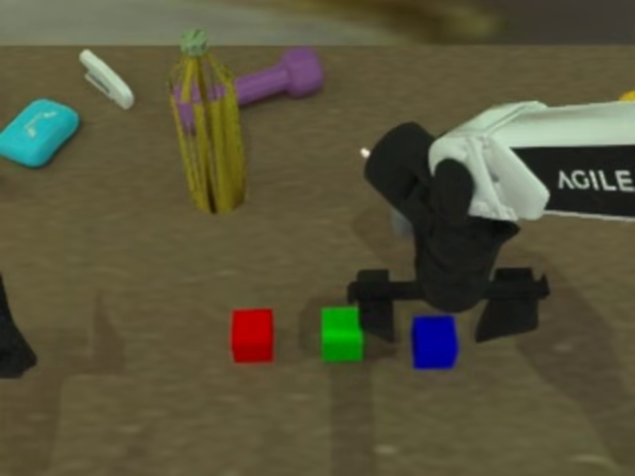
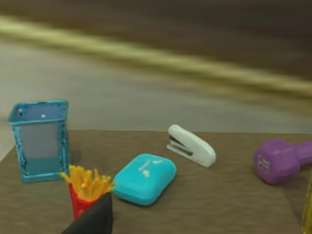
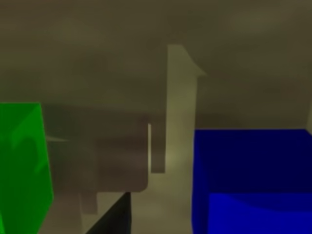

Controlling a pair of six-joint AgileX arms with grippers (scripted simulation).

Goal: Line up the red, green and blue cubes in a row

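Three cubes sit in a row near the table's front: the red cube (image 1: 252,335) at the left, the green cube (image 1: 341,333) in the middle, the blue cube (image 1: 434,342) at the right. My right gripper (image 1: 444,309) is open and low over the table. Its fingers (image 1: 375,305) straddle the blue cube without touching it. The right wrist view shows the green cube (image 3: 22,165) and blue cube (image 3: 251,180) close up, standing apart. My left arm (image 1: 10,342) is parked at the left edge, with one dark finger (image 2: 95,219) far out to the side.
A tall yellow object (image 1: 208,134) stands behind the cubes. Along the back lie a purple dumbbell (image 1: 283,77), a white stapler (image 1: 106,79) and a teal case (image 1: 38,131). The left wrist view also shows a blue bin (image 2: 41,141) and a box of fries (image 2: 87,187).
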